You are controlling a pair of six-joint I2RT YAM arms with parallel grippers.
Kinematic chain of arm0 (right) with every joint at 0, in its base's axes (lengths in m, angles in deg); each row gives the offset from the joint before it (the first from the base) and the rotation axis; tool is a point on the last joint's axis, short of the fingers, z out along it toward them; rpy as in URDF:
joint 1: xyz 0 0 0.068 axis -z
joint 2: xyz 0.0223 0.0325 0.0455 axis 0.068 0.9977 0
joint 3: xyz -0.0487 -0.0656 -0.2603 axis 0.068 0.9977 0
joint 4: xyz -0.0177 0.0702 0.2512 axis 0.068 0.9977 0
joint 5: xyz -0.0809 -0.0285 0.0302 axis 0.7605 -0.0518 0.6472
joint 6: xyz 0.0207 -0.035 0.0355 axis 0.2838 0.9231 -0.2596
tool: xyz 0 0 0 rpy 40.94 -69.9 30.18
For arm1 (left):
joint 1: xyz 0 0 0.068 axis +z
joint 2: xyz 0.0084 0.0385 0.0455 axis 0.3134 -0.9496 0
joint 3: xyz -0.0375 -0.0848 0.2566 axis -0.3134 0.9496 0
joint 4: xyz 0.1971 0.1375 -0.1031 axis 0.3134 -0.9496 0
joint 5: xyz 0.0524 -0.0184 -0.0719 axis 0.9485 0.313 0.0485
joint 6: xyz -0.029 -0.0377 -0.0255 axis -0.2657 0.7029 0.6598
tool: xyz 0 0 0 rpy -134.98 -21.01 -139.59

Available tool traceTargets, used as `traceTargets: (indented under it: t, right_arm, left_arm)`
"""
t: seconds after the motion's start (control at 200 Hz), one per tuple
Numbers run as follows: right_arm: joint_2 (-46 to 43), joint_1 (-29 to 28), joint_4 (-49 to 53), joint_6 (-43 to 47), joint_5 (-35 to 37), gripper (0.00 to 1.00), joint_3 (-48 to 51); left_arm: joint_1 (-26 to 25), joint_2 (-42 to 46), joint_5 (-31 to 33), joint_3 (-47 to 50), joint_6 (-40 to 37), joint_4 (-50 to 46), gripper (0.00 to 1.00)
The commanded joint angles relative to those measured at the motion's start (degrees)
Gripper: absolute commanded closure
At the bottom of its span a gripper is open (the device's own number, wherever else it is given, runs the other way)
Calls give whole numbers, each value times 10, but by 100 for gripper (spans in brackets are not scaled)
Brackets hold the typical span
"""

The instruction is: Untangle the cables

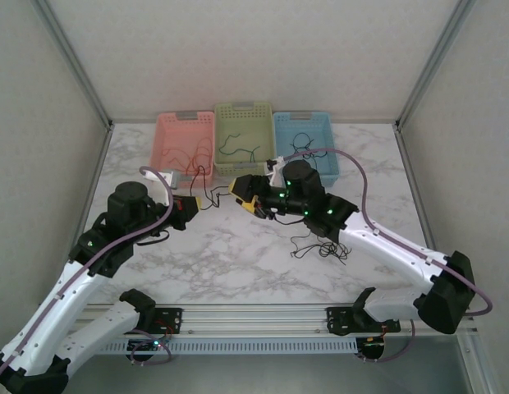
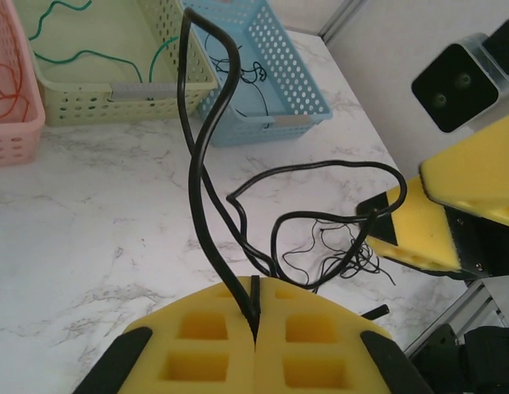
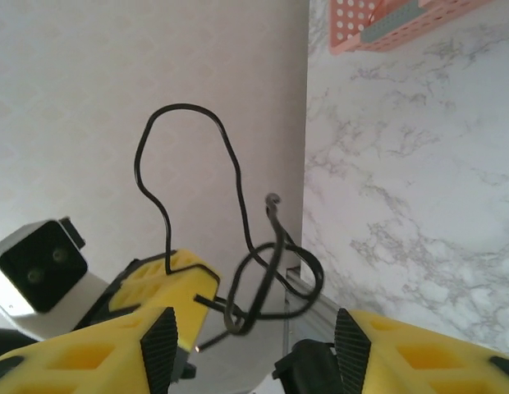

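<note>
My left gripper is shut on a black cable that rises from the pads, loops and runs right over the table. In the top view the left gripper and right gripper face each other with this cable sagging between them. My right gripper is open, and the cable's knotted loop hangs between its fingers without touching them. A tangle of thin black wire lies on the marble under the right arm. Green cables lie in the green basket, red ones in the pink one.
Three baskets stand in a row at the back: pink, green and blue, the blue one holding a black wire. The right gripper's yellow fingers sit close beside the left one. Walls close in both sides.
</note>
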Motion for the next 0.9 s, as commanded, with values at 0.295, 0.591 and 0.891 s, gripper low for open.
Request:
traceTargets:
  t: [0.295,0.591,0.891]
  right_arm:
    - [55,-28,8,-28,20,84,-69]
    - [-5,20,187,205,38,100,-89]
    - [-20,59,392,588,208,100,-132]
  left_arm:
    - [-7,20,31,-3,-21,-7,100]
    - [-7,49,26,-35,-50,-89,100]
    - [-7,99,19,-66,-74,-171,100]
